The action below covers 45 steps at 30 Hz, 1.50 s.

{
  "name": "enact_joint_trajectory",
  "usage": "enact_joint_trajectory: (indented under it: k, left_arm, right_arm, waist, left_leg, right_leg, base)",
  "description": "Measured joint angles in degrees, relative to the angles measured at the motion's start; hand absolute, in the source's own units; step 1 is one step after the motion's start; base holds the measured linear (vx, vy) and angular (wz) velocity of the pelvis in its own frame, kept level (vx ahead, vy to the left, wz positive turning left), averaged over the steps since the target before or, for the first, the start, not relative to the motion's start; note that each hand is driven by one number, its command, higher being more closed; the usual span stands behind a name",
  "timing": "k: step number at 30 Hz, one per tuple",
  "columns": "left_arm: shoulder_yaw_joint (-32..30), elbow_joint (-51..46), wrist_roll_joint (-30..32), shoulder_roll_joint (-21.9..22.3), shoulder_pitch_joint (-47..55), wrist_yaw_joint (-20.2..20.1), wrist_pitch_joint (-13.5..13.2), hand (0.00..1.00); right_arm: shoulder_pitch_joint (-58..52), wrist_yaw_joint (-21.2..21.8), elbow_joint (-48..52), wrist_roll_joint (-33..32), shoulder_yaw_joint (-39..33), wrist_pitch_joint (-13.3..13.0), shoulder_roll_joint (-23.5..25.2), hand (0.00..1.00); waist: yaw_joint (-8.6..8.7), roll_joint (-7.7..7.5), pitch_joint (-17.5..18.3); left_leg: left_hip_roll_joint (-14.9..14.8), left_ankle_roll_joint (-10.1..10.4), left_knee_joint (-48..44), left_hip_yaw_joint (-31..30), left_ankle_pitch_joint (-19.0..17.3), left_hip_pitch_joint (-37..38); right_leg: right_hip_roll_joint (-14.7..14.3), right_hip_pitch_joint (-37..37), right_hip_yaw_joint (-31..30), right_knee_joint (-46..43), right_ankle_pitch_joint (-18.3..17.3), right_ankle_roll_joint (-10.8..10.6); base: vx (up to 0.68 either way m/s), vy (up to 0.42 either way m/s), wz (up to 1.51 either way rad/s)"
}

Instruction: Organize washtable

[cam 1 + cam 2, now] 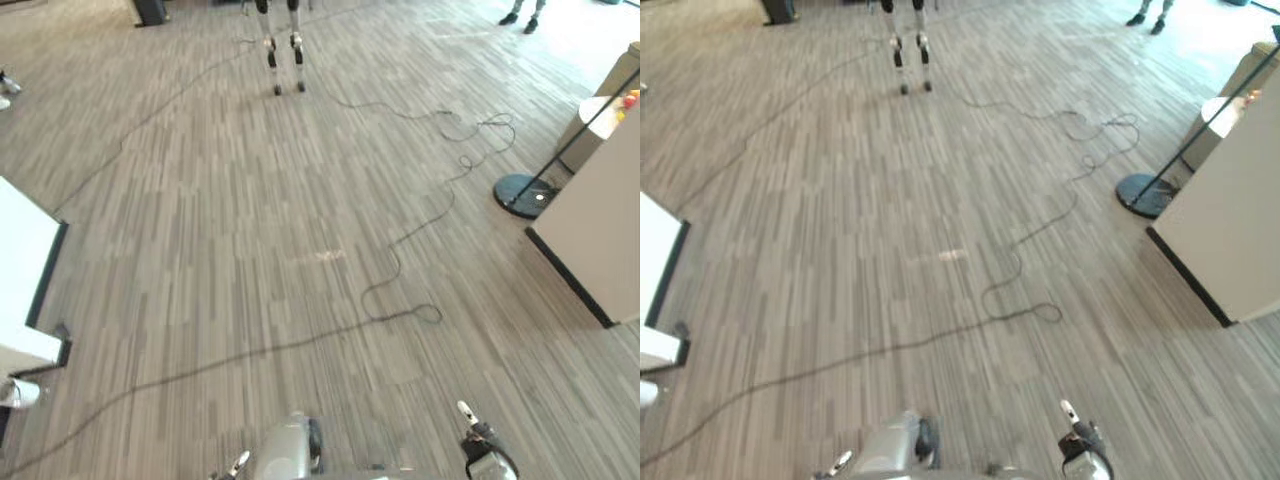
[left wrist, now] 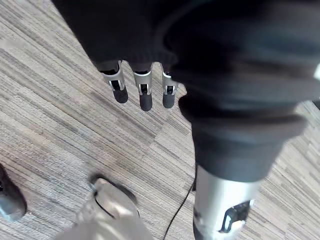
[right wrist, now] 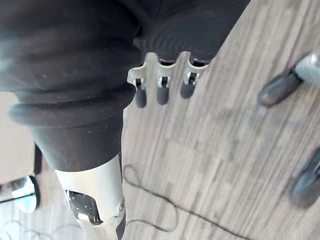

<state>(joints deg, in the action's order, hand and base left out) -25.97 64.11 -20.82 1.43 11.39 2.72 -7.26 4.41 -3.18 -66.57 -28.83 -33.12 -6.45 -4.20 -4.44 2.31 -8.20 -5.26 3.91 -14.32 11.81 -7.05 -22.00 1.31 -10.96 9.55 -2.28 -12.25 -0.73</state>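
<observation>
White table [image 1: 22,262] sat at left edge, well apart from both your hands. Left hand [image 2: 142,90] and right hand [image 3: 161,87] hung over grey plank floor [image 1: 250,230], fingers straight and slightly apart. Beige cabinet [image 1: 600,220] stood on right, black stand base [image 1: 520,192] just beside it.

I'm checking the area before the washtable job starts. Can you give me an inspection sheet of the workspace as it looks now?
Surface: grey striped carpet floor, seen from standing height.
Job's things: nothing seen.
Clutter: nothing seen.
Robot hands: left robot hand and right robot hand both hang over the floor, fingers straight, holding nothing.
Cables: a thin dark cable snakes across the floor, with loops.
Surroundings: white surface with a dark edge on the left; pale panel on the right, and a stand with a round black base beside it; what look like another robot's legs far ahead; a person's shoes at the far right.
</observation>
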Motion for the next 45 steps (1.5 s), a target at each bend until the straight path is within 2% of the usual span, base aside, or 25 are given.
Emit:
enact_joint_trajectory:
  k: [1, 2, 3, 4, 5, 7, 8, 9, 10, 11, 13, 15, 17, 19, 20, 21, 23, 25, 26, 28, 30, 34, 36, 39, 45]
  left_arm:
    - [0.8, 0.2, 0.0, 0.2, 0.5, 0.0, 0.0, 0.0]
    - [0.9, 1.1, -0.3, 0.1, 1.4, 0.0, 0.0, 0.0]
    - [0.4, 1.9, -0.7, -0.4, 1.5, 0.0, 0.0, 0.0]
    - [0.4, 2.2, -0.7, -0.9, 1.2, 0.0, 0.0, 0.0]
    - [-0.1, 2.9, -0.6, -1.6, 0.7, 0.0, 0.1, 0.0]
    - [0.1, 3.4, -0.5, -2.1, 0.8, -0.1, 0.3, 0.0]
    - [0.5, 3.4, -0.4, -2.8, 0.8, -0.1, 0.6, 0.0]
    - [1.2, 3.3, -0.3, -3.0, 0.7, -0.1, 0.7, 0.0]
    - [1.2, 3.2, -0.3, -3.0, 0.5, -0.1, 0.7, 0.0]
    - [1.2, 2.8, -0.4, -3.4, -1.2, -0.1, 0.7, 0.0]
    - [1.8, 1.6, -0.7, -3.2, -3.3, -0.1, 0.6, 0.0]
    - [1.9, 0.5, -1.0, -3.1, -5.2, 0.0, 0.2, 0.0]
    - [2.1, -0.2, -1.1, -2.9, -6.4, 0.0, -0.4, 0.0]
    - [1.5, -0.5, -1.0, -2.8, -5.8, 0.1, -0.5, 0.0]
    - [0.6, -0.5, -1.0, -2.8, -5.2, 0.1, -0.5, 0.0]
    - [-0.3, -0.4, -0.9, -1.7, -4.3, 0.1, -0.4, 0.0]
    - [-3.1, -0.5, -0.5, 0.5, -3.2, 0.1, -0.4, 0.0]
    - [-6.2, -0.5, -0.6, 2.0, -2.3, 0.1, -0.4, 0.0]
    - [-8.0, -0.5, -0.7, 2.6, -1.3, 0.2, -0.3, 0.0]
    - [-7.9, -0.5, -1.2, 2.8, -0.7, 0.2, -0.1, 0.0]
    - [-7.8, -0.7, -1.6, 2.3, -0.8, -0.1, -0.2, 0.0]
    - [-4.6, -0.4, -1.6, 1.8, -0.4, -0.1, -0.4, 0.0]
    - [-2.5, 0.3, -1.6, 0.7, -0.2, -0.2, -0.5, 0.0]
    - [0.1, 1.8, -1.6, -1.4, -1.1, -0.1, -0.4, 0.0]
    - [4.1, 2.7, 0.4, -3.3, -1.9, -0.3, -0.4, 0.0]
  right_arm:
    - [0.0, -0.2, 0.0, -0.3, 0.3, -0.1, -0.4, 0.0]
    - [-0.3, -0.4, -0.1, -0.5, 1.1, -0.1, -0.4, 0.0]
    - [-1.0, -0.4, -0.2, -0.9, 1.1, -0.2, 0.0, 0.0]
    - [-0.8, -0.3, -0.3, -1.0, 1.0, -0.1, 0.2, 0.0]
    - [0.1, 0.0, -1.1, -1.4, 0.2, -0.2, 0.2, 0.0]
    - [-0.6, 0.1, -2.1, -2.4, -1.3, -0.5, 0.5, 0.0]
    - [-1.9, 0.4, -2.6, -2.6, -2.9, -0.8, 1.1, 0.0]
    - [-4.6, 0.5, -2.4, -2.5, -3.0, -0.8, 1.2, 0.0]
    - [-5.1, 0.5, -2.3, -2.5, -3.0, -0.8, 1.3, 0.0]
    - [-6.7, 0.7, -2.3, -2.3, -3.1, -0.6, 1.3, 0.0]
    - [-8.9, 0.7, -2.4, -2.0, -4.1, -0.2, 1.5, 0.0]
    - [-9.9, 0.7, -2.4, -2.1, -4.8, 0.3, 1.7, 0.0]
    - [-11.1, 0.6, -2.4, -2.2, -4.8, 0.3, 2.3, 0.0]
    - [-11.1, 0.7, -2.3, -2.2, -4.8, 0.3, 2.9, 0.0]
    - [-11.0, 0.7, -2.2, -2.6, -4.7, 0.3, 3.1, 0.0]
    - [-10.7, 0.7, -1.7, -2.8, -4.8, 0.3, 3.2, 0.0]
    - [-9.9, 0.9, 1.2, -3.9, -4.6, 0.2, 3.9, 0.0]
    - [-9.0, 0.8, 4.0, -4.5, -2.1, 0.2, 4.1, 0.0]
    - [-8.8, 0.8, 5.4, -4.5, 0.1, 0.1, 3.9, 0.0]
    - [-8.1, 0.7, 6.0, -4.5, 0.9, 0.0, 4.4, 0.0]
    - [-7.8, 0.7, 5.0, -4.8, -0.3, 0.0, 4.3, 0.0]
    - [-7.5, 0.7, 4.6, -5.0, -0.2, -0.3, 2.8, 0.0]
    - [-8.5, 0.6, 2.6, -4.9, -0.2, -0.2, 2.9, 0.0]
    - [-9.0, 0.5, 0.5, -4.7, -0.2, 0.0, 2.8, 0.0]
    - [-8.9, 1.0, -0.6, -0.6, -0.3, 0.6, 2.8, 0.0]
  waist:
    - [-0.37, 0.54, 0.4]
    - [-1.66, -0.01, 1.3]
    - [-2.51, -1.43, 2.9]
    - [-2.63, -2.31, 3.0]
    - [-2.5, -2.46, 3.0]
    - [-2.14, -2.65, 2.8]
    - [-0.88, -3.39, 2.7]
    - [1.05, -3.06, 3.0]
    - [1.32, -2.9, 3.1]
    - [1.98, -2.9, 3.1]
    - [2.88, -1.96, 2.6]
    - [3.9, -1.83, 2.5]
    - [3.97, -2.58, 2.4]
    - [4.06, -3.84, 2.4]
    - [4.4, -4.48, 2.5]
    - [4.63, -3.42, 3.0]
    - [3.86, -1.11, 3.7]
    - [3.53, -0.05, 3.4]
    - [3.27, -0.01, 2.8]
    - [2.0, -0.05, 2.2]
    - [1.57, -1.64, 2.1]
    - [1.96, -0.49, 2.5]
    - [2.1, -1.07, 3.5]
    - [1.94, -2.81, 4.2]
    - [2.01, -2.83, 4.7]
  left_leg:
    - [0.2, -0.1, 0.9, -0.4, 1.7, -1.6]
    - [0.9, -2.3, -1.4, 0.2, 8.4, -2.3]
    - [3.7, -9.7, -2.1, 1.0, 10.6, -2.2]
    - [4.8, -10.6, -2.8, 1.2, 10.0, -1.8]
    - [6.1, -11.1, -3.1, 1.9, 8.3, 0.2]
    - [8.0, -11.6, -1.3, 1.0, 3.6, 7.6]
    - [10.2, -11.5, 1.4, -1.0, 2.3, 13.6]
    - [11.7, -11.1, 4.4, -4.6, 1.5, 20.2]
    - [11.7, -11.0, 4.8, -4.9, 1.4, 21.0]
    - [11.7, -10.7, 7.4, -7.6, 1.1, 25.6]
    - [10.7, -9.9, 9.8, -11.6, 0.6, 30.2]
    - [9.0, -9.1, 10.5, -15.4, -0.6, 32.9]
    - [7.1, -8.3, 10.7, -18.4, -4.0, 35.6]
    - [6.7, -7.6, 11.2, -20.1, -6.5, 37.9]
    - [5.8, -6.5, 11.4, -21.6, -8.9, 40.0]
    - [3.8, -5.3, 9.9, -22.7, -9.9, 40.8]
    - [1.2, -2.6, 0.1, -21.5, -10.7, 37.5]
    - [-0.6, 1.8, -18.6, -17.6, -7.5, 28.9]
    - [-3.0, 2.4, -31.5, -15.1, -1.5, 23.5]
    - [-6.5, 1.6, -40.9, -9.9, -3.7, 18.7]
    - [-6.8, 0.5, -33.0, -4.2, -7.0, 15.7]
    - [-4.2, 1.7, -3.5, -6.6, -4.4, 15.5]
    - [-1.6, 0.8, 1.3, -8.6, 1.3, 17.7]
    - [0.8, -0.4, 4.5, -7.6, 2.1, 19.5]
    - [3.4, -1.5, 9.1, -7.1, 2.8, 22.5]
  right_leg:
    - [0.2, -1.3, 0.0, 0.4, -1.0, -0.9]
    - [2.0, -3.8, -0.4, 1.0, -2.2, -3.1]
    - [4.6, -4.5, -0.5, -0.1, -2.7, -4.2]
    - [6.3, -3.5, -0.5, -2.9, -2.2, -5.0]
    - [8.0, -0.4, -2.1, -12.6, -0.3, -7.7]
    - [9.4, 5.1, -5.8, -32.2, 8.7, -9.2]
    - [11.4, 8.7, -4.9, -45.5, 11.7, -8.3]
    - [13.8, 12.7, -0.9, -55.2, 8.5, -4.9]
    - [14.0, 13.5, -0.2, -55.9, 7.8, -4.5]
    - [13.8, 16.9, 3.2, -55.6, 3.8, -2.8]
    - [12.6, 20.5, 6.8, -46.2, -0.2, -2.8]
    - [9.4, 23.4, 7.7, -30.3, 0.3, -2.7]
    - [6.2, 25.3, 7.3, -7.7, 9.7, -4.0]
    - [6.4, 26.9, 5.6, -2.0, 13.6, -3.9]
    - [6.5, 27.4, 4.1, -3.3, 18.0, -3.2]
    - [5.1, 27.4, 4.8, -6.8, 20.4, -1.3]
    - [2.4, 26.0, 6.5, -7.3, 17.8, 0.5]
    - [0.2, 23.6, 7.2, -7.1, 15.3, 2.0]
    - [-1.6, 20.6, 6.7, -5.9, 14.3, 3.4]
    - [-3.2, 15.1, 6.1, -3.9, 13.6, 4.0]
    - [-2.2, 8.7, 5.4, 0.5, 13.4, 3.9]
    - [-1.2, 6.0, 4.2, 2.4, 11.8, 1.4]
    - [0.6, 5.2, 3.3, 2.3, 10.4, -0.8]
    - [2.6, 5.1, 2.9, 2.2, 9.6, -2.0]
    - [4.5, 4.8, 1.9, 2.2, 9.6, -2.3]
  base:
    - [0.59, 0.228, -0.21]
    - [0.82, 0.299, -0.21]
    - [0.67, 0.234, -0.1]
    - [0.98, 0.353, 0.15]
    - [0.75, 0.317, 0.22]
    - [0.79, 0.342, 0.31]
    - [0.8, 0.27, 0.99]
    - [0.66, 0.206, 1.02]
    - [0.64, 0.13, 1.06]
    - [0.36, 0.039, 0.64]
    - [0.65, -0.015, 1.04]
    - [0.66, -0.136, 1.07]
    - [0.53, -0.224, 0.9]
    - [0.5, -0.286, 0.78]
    - [0.57, -0.33, 0.93]
    - [0.6, -0.315, 0.74]
    - [0.71, -0.384, 0.24]
    - [0.52, -0.289, -0.02]
    - [0.49, -0.219, -0.28]
    - [0.47, -0.198, -0.33]
    - [0.41, -0.16, -0.08]
    - [0.25, 0.038, -0.21]
    - [0.28, 0.193, 0.05]
    - [0.23, 0.134, 0.02]
    - [0.09, 0.08, -0.04]
